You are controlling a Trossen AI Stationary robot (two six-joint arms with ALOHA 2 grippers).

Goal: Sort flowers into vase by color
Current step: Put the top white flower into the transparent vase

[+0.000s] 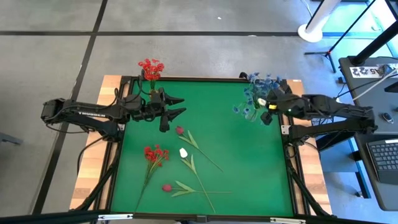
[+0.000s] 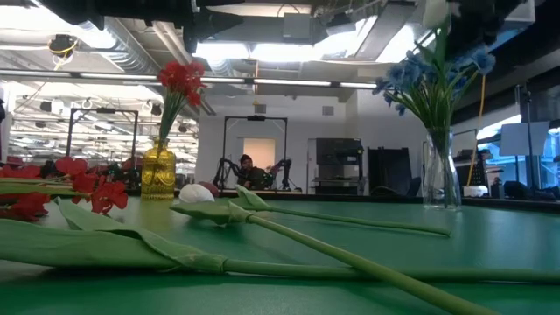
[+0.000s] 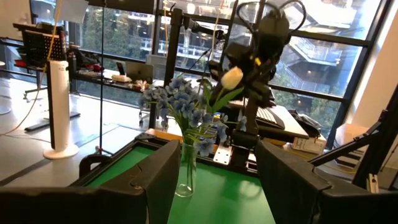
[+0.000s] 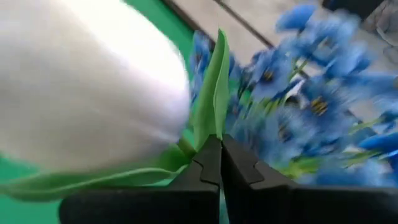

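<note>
My right gripper (image 1: 265, 104) hovers over the clear vase of blue flowers (image 1: 254, 93) near the table's far right, shut on a white tulip (image 3: 232, 76). My left gripper (image 1: 180, 106) is open and empty, held above the mat beside the gold vase of red flowers (image 2: 159, 169) at the far left. Lying flat on the green mat are a red cluster stem (image 1: 155, 154), another white tulip (image 1: 183, 152) and two dark red-pink buds (image 1: 180, 130) (image 1: 166, 187). In the left wrist view the open fingers frame the blue flowers (image 3: 180, 102). My right gripper pinches the white tulip between its two shut fingers (image 4: 208, 163), on the green stem and leaf base (image 4: 211, 118) just below the bud (image 4: 87, 87). The tulip is lifted clear of the table, with its bud above the blue flowers. The lower stem is hidden among the blooms.
The green mat is bounded by a dark frame (image 1: 205, 79), with wooden table edges on either side. The loose stems lie across the mat's middle and near part. A desk with a keyboard (image 1: 385, 155) stands to the right, and a white stand base (image 1: 311, 31) is beyond the far edge.
</note>
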